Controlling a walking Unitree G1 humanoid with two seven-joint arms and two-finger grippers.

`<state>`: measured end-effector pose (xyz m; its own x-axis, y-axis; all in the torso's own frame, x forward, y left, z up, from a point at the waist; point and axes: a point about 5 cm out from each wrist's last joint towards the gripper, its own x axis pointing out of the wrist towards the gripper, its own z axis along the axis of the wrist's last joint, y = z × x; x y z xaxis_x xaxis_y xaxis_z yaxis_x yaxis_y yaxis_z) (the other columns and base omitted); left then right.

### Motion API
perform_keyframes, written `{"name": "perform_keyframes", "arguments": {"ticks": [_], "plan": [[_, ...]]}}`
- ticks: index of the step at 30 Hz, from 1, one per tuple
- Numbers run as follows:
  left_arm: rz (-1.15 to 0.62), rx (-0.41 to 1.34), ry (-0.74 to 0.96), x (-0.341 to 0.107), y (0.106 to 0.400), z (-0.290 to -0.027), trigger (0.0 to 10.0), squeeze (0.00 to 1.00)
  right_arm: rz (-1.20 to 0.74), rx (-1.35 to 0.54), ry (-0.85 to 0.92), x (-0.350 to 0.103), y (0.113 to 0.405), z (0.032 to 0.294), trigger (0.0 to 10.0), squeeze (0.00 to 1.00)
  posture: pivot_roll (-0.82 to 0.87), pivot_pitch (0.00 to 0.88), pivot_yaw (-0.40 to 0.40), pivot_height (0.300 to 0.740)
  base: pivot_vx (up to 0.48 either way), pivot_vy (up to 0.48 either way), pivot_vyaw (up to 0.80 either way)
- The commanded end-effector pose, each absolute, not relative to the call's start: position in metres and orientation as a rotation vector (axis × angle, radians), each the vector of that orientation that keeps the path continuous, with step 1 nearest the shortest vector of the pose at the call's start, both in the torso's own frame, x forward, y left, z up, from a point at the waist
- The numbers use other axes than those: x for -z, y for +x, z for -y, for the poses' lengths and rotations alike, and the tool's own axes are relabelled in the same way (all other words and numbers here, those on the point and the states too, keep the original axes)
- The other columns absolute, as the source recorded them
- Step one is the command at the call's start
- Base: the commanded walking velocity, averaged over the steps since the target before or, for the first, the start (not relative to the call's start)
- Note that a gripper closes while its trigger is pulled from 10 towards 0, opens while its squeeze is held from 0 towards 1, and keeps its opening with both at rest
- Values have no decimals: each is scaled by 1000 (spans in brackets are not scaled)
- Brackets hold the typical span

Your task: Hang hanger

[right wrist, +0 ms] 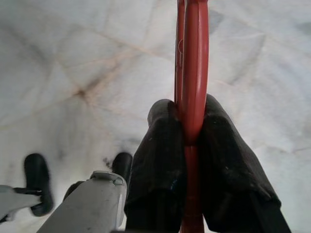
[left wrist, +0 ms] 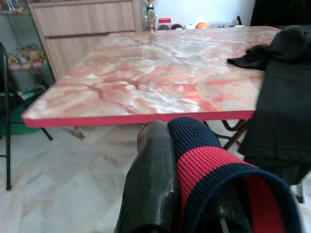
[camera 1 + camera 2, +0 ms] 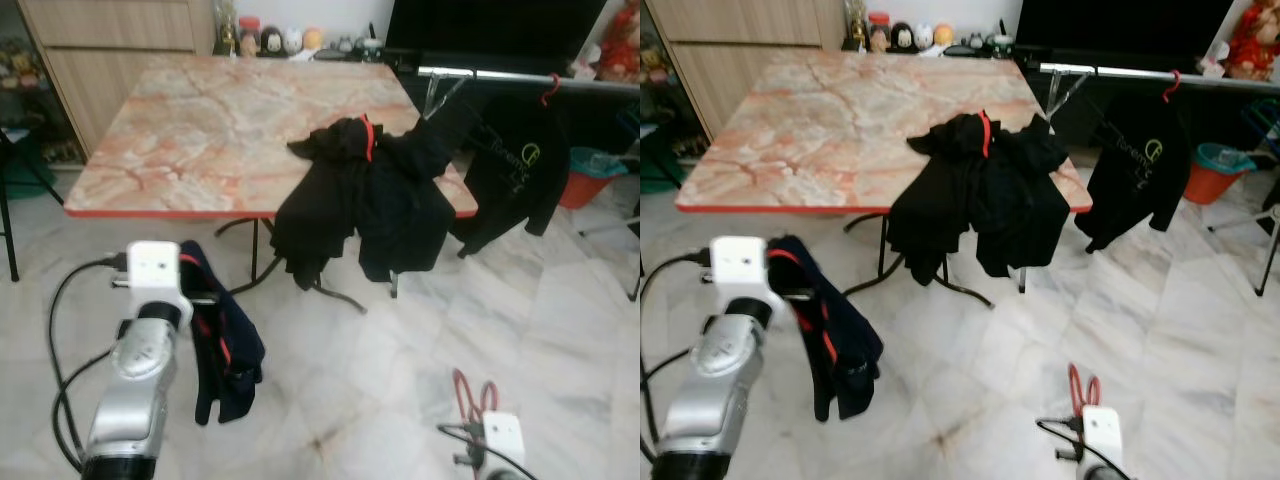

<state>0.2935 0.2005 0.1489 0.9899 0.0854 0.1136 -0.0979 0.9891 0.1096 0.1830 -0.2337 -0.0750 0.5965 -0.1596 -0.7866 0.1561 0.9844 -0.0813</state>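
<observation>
My right gripper [image 1: 192, 127] is low over the floor, shut on a bare red hanger [image 1: 192, 58]; in the left eye view that hanger [image 3: 470, 392] pokes up past the wrist. My left gripper [image 2: 170, 143] is shut on the collar of a navy garment with red trim [image 3: 225, 350], which dangles in front of the table. A metal clothes rail [image 3: 520, 77] stands at the back right, with a black hoodie [image 3: 512, 170] hanging from it on a red hanger hook [image 3: 550, 90].
A marble-patterned table [image 3: 210, 130] with a red edge stands ahead; a heap of black clothes [image 3: 365, 195] spills over its near right corner. A wooden cabinet [image 3: 100, 50] is at the back left, an orange bucket [image 3: 583, 180] beyond the rail. Open tiled floor [image 3: 360, 400] lies ahead.
</observation>
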Motion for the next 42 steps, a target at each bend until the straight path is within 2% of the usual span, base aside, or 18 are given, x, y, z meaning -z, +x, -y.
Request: {"name": "perform_keyframes", "arguments": {"ticks": [1, 19, 42], "plan": [[158, -54, 112, -158, 294, -190, 10000, 0, -924, 200, -19, 75, 178, 242, 10000, 0, 80, 0, -70, 740, 0, 0, 0], [193, -8, 64, -164, 292, -178, 10000, 0, -925, 198, -20, 75, 178, 242, 10000, 0, 82, 0, -73, 740, 0, 0, 0], [211, 15, 87, -169, 292, -176, 10000, 0, -927, 195, -21, 75, 179, 242, 10000, 0, 86, 0, -74, 740, 306, 0, 0]]}}
